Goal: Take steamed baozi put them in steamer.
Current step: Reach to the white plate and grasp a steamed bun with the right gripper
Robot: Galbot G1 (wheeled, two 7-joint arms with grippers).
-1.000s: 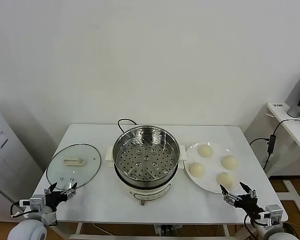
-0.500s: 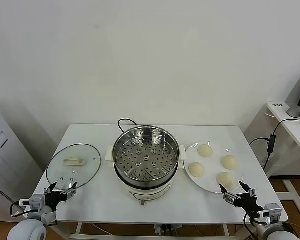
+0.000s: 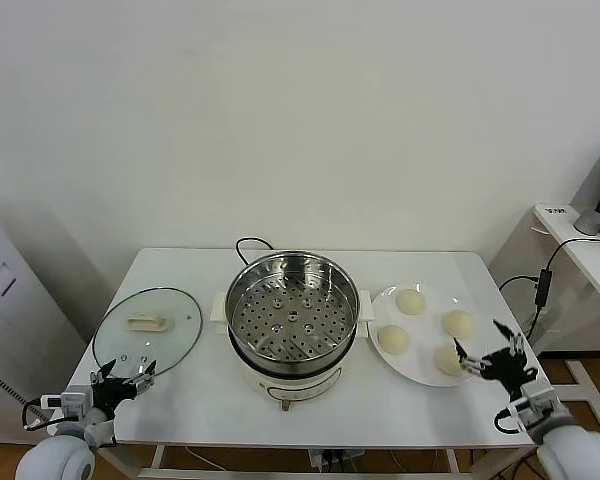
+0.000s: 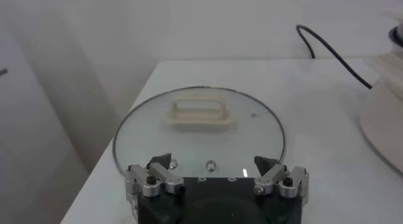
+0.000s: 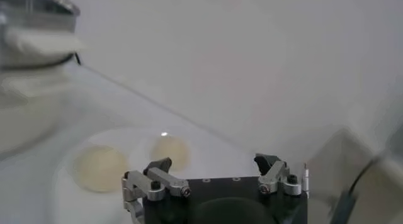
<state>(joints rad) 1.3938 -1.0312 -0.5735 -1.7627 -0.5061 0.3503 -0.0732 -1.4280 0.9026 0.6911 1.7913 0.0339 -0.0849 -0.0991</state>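
Observation:
Four cream-white baozi lie on a flat white plate (image 3: pixel 421 375) right of the steamer: back left (image 3: pixel 410 301), back right (image 3: pixel 459 323), front left (image 3: pixel 393 339), front right (image 3: pixel 446 358). The steamer (image 3: pixel 292 320) is a shiny steel pot with a bare perforated tray, in the table's middle. My right gripper (image 3: pixel 483 345) is open and empty, raised just right of the front right bun, not touching it. In the right wrist view, beyond the gripper (image 5: pixel 217 165), two buns show (image 5: pixel 99 168) (image 5: pixel 170 151). My left gripper (image 3: pixel 123 378) is open and empty at the table's front left.
A round glass lid (image 3: pixel 146 330) with a white handle lies left of the steamer; in the left wrist view it (image 4: pixel 198 134) lies just beyond my left gripper (image 4: pixel 215 167). A black cord (image 3: pixel 248 243) runs behind the steamer. A side desk (image 3: pixel 585 240) stands far right.
My right gripper has risen from the table's front edge and moved toward the plate's right side, beside the front right bun. The left arm has barely moved.

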